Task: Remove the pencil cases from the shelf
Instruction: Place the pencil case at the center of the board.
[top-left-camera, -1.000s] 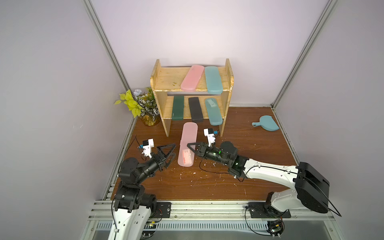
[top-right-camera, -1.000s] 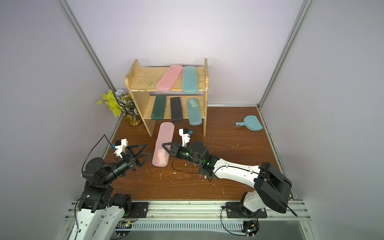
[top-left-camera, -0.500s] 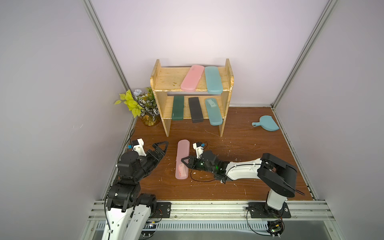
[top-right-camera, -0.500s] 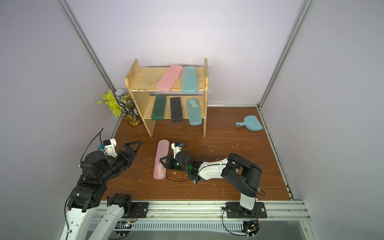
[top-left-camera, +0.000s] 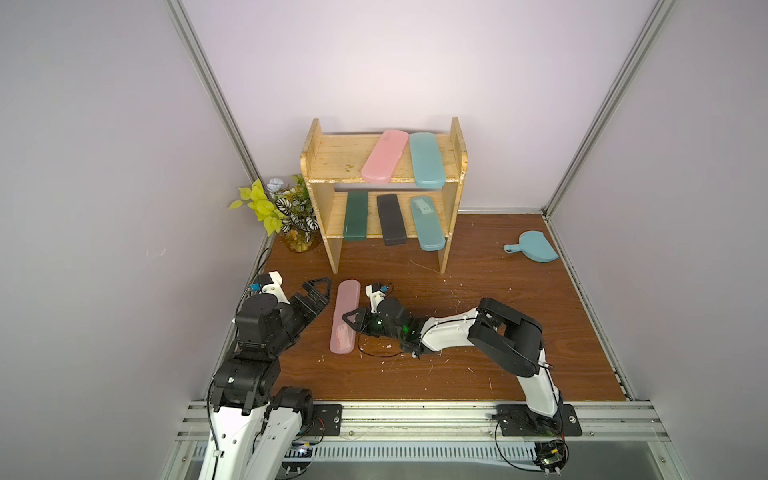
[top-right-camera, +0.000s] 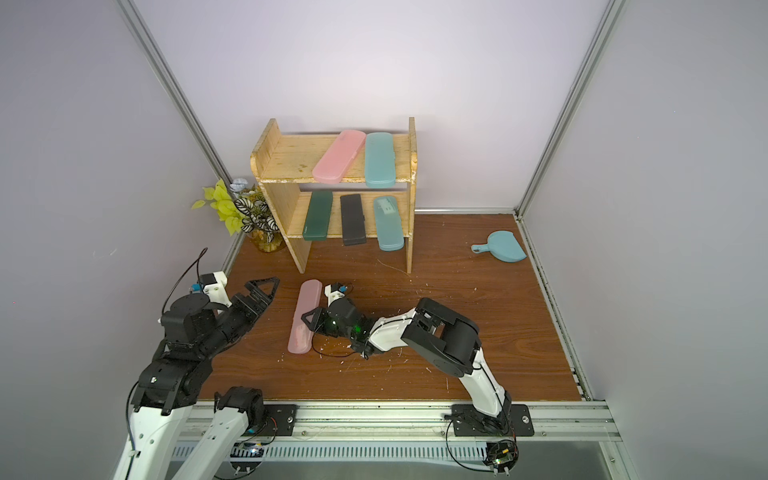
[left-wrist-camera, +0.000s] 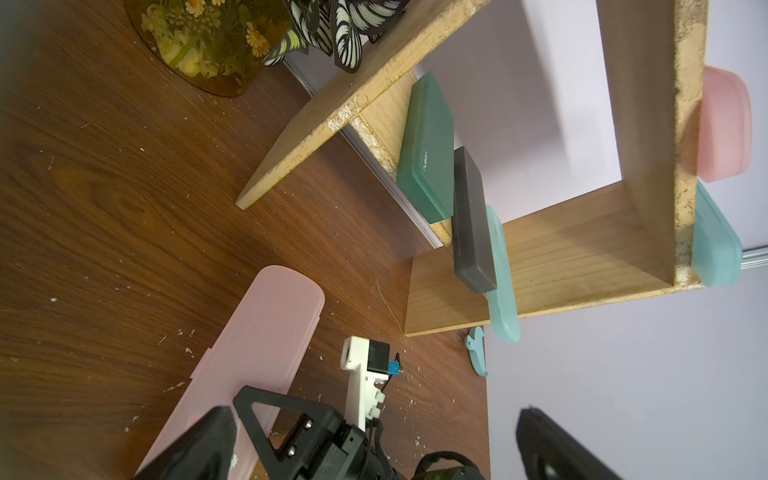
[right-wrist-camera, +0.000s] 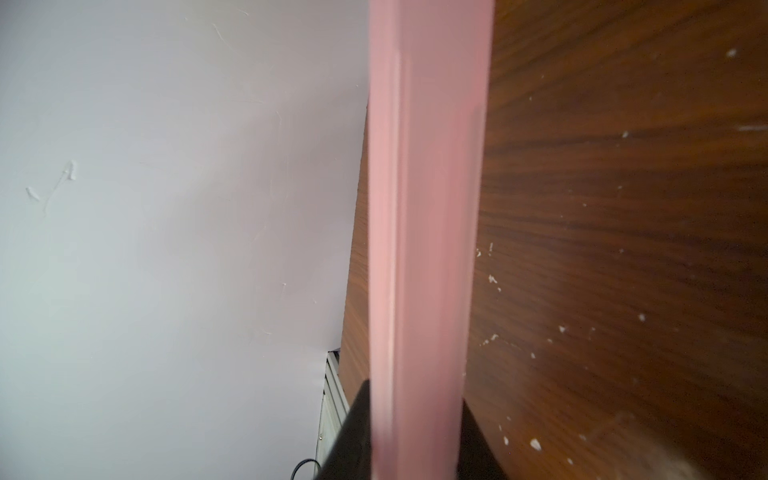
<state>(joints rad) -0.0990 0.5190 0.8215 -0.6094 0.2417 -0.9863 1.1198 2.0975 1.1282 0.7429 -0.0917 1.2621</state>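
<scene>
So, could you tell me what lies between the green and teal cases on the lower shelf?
The black pencil case lies there, shown in both top views.

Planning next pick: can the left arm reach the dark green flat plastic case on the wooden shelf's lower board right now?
Probably yes. The left gripper is open and empty, facing the wooden shelf; the dark green plastic case sits at the lower board's front edge, and nothing stands between them.

- A long pink pencil case (right-wrist-camera: 424, 208) ran across the middle, looking blurry.
- The right claw (right-wrist-camera: 415, 436) pinched it between two black fingers (right-wrist-camera: 353, 436).
- On one side of it lay the brown wooden desk (right-wrist-camera: 623, 187), dotted with little white crumbs (right-wrist-camera: 492, 279).
- On the other side stood a pale wall (right-wrist-camera: 166, 228), with a metal rail (right-wrist-camera: 332, 395) beside the desk.
</scene>
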